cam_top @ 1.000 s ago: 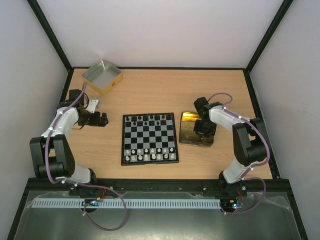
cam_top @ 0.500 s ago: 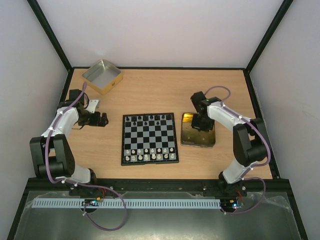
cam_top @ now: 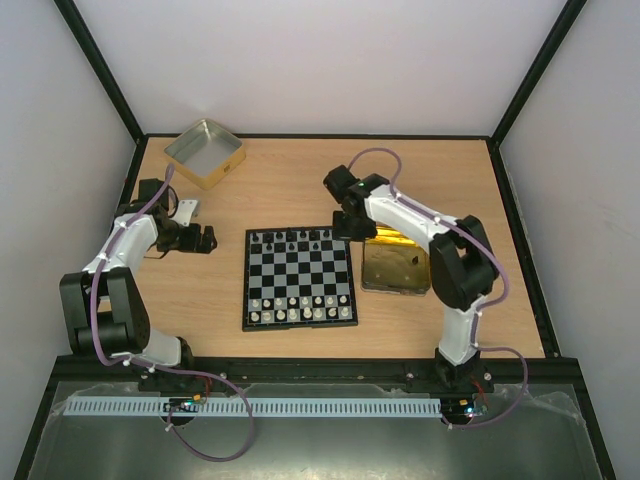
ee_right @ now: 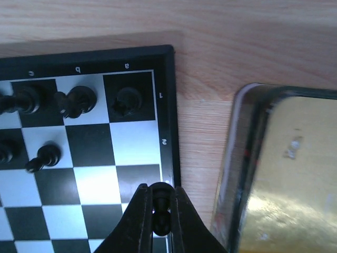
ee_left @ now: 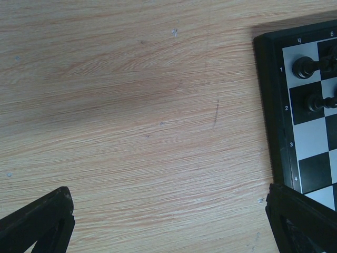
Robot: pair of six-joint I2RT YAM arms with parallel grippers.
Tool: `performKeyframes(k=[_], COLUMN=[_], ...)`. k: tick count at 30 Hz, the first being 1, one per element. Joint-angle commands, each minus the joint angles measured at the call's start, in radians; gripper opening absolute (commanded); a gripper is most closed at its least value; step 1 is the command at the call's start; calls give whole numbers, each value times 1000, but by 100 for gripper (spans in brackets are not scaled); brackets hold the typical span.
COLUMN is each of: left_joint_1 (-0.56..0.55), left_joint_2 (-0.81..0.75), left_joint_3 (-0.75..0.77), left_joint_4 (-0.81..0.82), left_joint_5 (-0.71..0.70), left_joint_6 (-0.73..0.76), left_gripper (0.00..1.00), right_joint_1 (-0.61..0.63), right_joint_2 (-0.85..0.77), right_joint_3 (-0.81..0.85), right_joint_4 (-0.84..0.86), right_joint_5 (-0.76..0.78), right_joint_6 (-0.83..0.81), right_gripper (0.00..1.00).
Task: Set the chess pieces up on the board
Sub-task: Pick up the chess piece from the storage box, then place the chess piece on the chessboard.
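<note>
Pinching a small black chess piece [ee_right: 161, 224] tight in the right tool [ee_right: 161, 195], low over the board [ee_right: 169, 116] at its right border, beside the gold tin [ee_right: 295, 211]. Looks like the placing step: carry left onto the bare pale square in the second row, just below the corner piece [ee_right: 129, 100]. Centre over that square, lower straight down, and part the fingers only once seated. Mind the corner piece while descending; approach from above, not sideways. Little room rightward, with the tin's rim near the border. Leave the left tool [ee_left: 169, 221] alone: spread wide, empty, over bare tabletop [ee_left: 131, 105] just beside the board's other edge.
</note>
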Motion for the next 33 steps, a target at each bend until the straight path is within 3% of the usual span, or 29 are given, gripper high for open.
performKeyframes(k=[1, 14, 33], left_joint_1=[1, 6, 10], left_joint_2=[-10, -17, -15], left_joint_3=[-11, -12, -11], left_joint_4=[-2, -1, -4], left_joint_5=[4, 4, 10], left_joint_6=[-7, -7, -4], left_gripper=[99, 99, 99], right_joint_1=[15, 47, 61], right_joint_2=[88, 248, 286], right_joint_3=[71, 220, 206], right_joint_4=[-20, -19, -10], right_joint_5=[-41, -95, -120], right_joint_6=[3, -1, -13], right_gripper=[5, 5, 6])
